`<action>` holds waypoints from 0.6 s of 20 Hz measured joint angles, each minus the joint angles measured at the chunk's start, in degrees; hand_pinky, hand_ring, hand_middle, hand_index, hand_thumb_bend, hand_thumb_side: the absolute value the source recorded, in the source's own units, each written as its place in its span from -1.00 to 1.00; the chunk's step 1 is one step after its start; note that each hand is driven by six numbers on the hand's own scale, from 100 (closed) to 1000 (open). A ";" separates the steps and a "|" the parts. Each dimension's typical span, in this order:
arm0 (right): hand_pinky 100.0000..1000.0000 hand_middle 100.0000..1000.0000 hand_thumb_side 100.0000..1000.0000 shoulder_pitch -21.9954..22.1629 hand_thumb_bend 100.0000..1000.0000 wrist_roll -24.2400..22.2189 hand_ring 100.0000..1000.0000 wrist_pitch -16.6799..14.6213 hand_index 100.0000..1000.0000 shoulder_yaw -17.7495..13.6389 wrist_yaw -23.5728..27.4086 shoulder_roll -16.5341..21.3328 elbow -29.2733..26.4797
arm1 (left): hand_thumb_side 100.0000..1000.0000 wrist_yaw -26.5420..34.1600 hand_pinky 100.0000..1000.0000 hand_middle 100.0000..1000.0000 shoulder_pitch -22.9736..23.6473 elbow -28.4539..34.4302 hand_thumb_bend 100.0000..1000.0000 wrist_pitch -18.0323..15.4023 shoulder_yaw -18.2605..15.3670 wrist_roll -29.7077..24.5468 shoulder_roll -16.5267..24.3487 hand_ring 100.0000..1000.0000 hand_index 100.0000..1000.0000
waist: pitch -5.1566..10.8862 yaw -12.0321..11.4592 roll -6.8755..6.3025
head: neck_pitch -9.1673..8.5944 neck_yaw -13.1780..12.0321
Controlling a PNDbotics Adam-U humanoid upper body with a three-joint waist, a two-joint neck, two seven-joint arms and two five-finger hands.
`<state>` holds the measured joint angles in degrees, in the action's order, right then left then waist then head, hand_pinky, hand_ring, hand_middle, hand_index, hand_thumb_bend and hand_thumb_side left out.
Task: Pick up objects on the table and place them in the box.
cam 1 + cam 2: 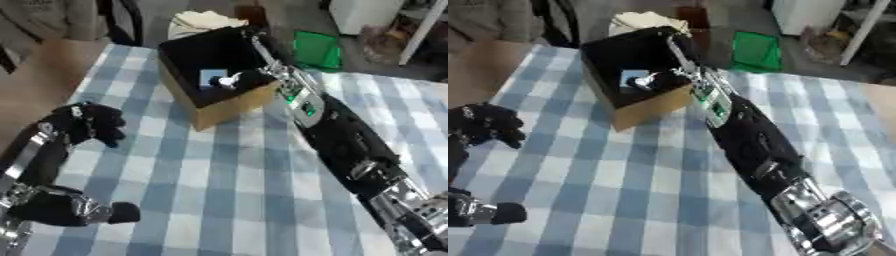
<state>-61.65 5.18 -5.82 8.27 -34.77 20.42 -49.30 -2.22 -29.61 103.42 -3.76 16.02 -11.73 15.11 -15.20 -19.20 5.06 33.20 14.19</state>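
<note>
A cardboard box (220, 109) with a black inside stands on the far middle of the checked table. A light blue thing (212, 77) lies in it. My right arm comes in from the lower right, and my right hand (254, 76) is over the box's right rim. The hand is open and holds nothing. My left hand (87, 124) hovers over the table's left side, fingers curled, with nothing in it.
The blue and white checked cloth (219, 180) covers most of the table. Its left edge runs close to my left arm, with bare wooden table top beyond. A white bundle (203, 21) sits behind the box. A green thing (317, 49) lies on the floor past the far edge.
</note>
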 measured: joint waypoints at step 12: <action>0.34 0.49 -0.67 4.21 0.19 0.75 0.53 2.42 0.70 0.72 5.77 1.96 -11.56 | -0.72 -0.28 0.05 0.16 3.37 -1.01 0.99 0.31 -1.76 1.97 0.95 0.15 0.44 | 3.74 6.94 -1.36 | 1.93 -2.39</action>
<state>-57.43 5.93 -3.40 8.99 -28.99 22.38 -60.85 -2.50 -26.25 102.41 -3.45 14.26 -9.76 16.06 -11.46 -12.25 3.70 35.13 11.81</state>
